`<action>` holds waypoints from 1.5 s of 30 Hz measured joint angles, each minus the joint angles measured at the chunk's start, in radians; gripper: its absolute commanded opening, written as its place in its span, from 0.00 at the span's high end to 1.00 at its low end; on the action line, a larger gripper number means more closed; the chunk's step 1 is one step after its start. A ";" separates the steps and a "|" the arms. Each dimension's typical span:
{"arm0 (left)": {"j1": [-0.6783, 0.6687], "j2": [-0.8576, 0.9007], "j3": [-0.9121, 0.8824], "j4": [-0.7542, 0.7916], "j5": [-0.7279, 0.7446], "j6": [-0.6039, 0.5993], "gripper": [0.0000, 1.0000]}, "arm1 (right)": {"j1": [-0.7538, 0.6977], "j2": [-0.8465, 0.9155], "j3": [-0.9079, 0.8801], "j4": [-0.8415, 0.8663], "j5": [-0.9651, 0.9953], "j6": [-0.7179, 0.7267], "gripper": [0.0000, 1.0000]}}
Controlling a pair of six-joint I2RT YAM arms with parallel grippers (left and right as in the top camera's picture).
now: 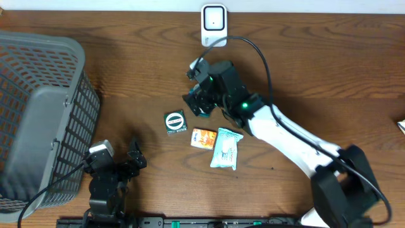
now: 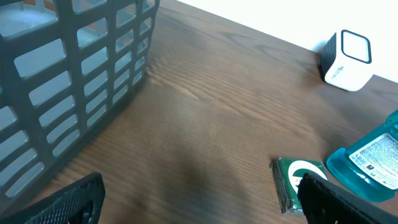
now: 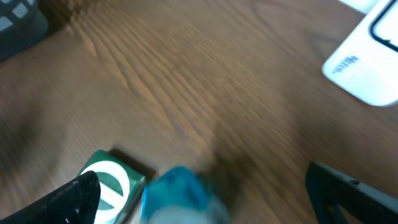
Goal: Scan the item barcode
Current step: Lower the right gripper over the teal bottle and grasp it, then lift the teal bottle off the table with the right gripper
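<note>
My right claw point(image 3: 208, 199) wide open, empty, above counter point(image 3: 186, 74). Green box point(image 3: 112, 177) flat on counter near it: probably light, stiff, slick; pinch across narrow sides. Left claw point(image 2: 205, 202) open too.

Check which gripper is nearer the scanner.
Right. The right gripper is a short way robot-side of the scanner; the left gripper is far off, beside the basket.
</note>
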 measured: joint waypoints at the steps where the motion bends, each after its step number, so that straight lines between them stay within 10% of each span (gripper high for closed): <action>1: 0.000 0.000 0.000 0.000 0.000 0.000 0.02 | -0.004 0.023 0.019 -0.011 -0.013 -0.003 0.03; 23: 0.000 0.000 0.000 0.000 0.000 0.000 0.02 | -0.053 0.083 0.069 -0.122 -0.127 -0.053 0.18; 45: 0.000 0.000 0.000 0.000 0.000 0.000 0.02 | -0.053 0.119 0.075 -0.080 -0.159 -0.046 0.79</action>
